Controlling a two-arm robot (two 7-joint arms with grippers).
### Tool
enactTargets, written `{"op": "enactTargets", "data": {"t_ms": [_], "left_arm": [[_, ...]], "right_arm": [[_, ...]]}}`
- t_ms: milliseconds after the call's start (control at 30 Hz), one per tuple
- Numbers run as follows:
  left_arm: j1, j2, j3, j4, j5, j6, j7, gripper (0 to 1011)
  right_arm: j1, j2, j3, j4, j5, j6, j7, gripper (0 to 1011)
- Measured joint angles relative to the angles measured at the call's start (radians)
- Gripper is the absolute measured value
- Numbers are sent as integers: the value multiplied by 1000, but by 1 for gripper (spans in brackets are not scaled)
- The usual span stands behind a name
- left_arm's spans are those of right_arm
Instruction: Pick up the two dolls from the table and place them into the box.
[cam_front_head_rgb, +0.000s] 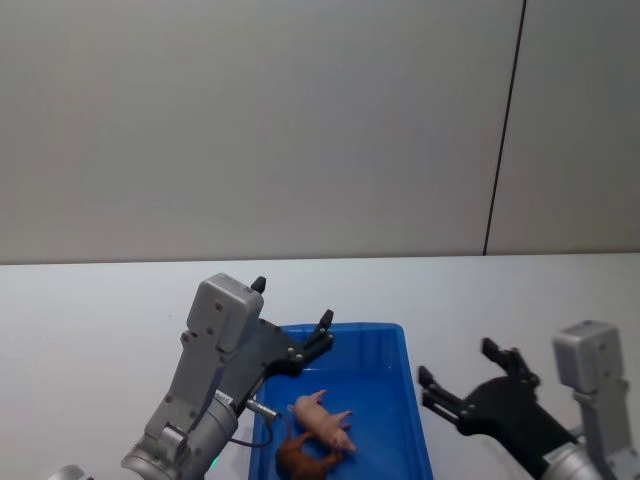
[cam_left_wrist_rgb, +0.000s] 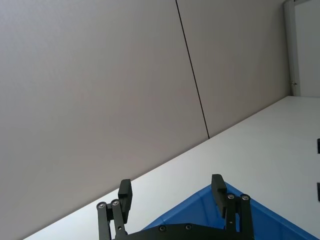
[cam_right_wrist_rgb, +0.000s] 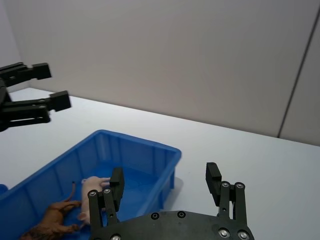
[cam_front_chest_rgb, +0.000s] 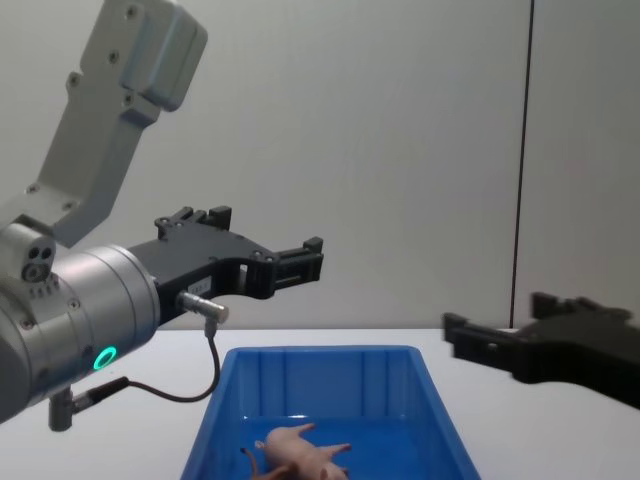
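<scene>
**All in, nothing held**

We saw the left gripper (cam_front_head_rgb: 292, 305) above the left rim of the box (cam_front_head_rgb: 350, 327), fingers apart and empty. Inside lay the lion (cam_front_head_rgb: 300, 462), with the pig (cam_front_head_rgb: 325, 422) just beside it. The right gripper (cam_front_head_rgb: 456, 362) hung over the table (cam_front_head_rgb: 100, 310) beside the box, fingers spread.

No legible text, label, brand or number anywhere.

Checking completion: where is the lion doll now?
In the head view, the lion lies inside the blue box, at its robot-side end, beside the pig.
</scene>
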Motion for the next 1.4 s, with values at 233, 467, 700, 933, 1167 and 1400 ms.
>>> {"op": "enactTargets", "data": {"t_ms": [233,467,700,933,1167,1400], "left_arm": [[0,0,0,0,0,0,0,1001],[0,0,0,0,0,0,0,1001],[4,1,-1,-1,-4,2,1,1001],[17,8,-6,-15,-29,21,13,1001],[42,23,-13,-42,-65,59,38,1001],[80,47,-23,-76,-124,111,76,1001]], "right_arm": [[-50,31,20,-45,15,0,-81,1001],[-84,54,35,-75,28,-2,-134,1001],[-104,66,43,-91,34,-3,-163,1001],[-115,73,48,-101,38,-4,-181,1001],[-122,78,51,-106,41,-5,-191,1001],[-126,80,52,-110,42,-5,-197,1001]]}}
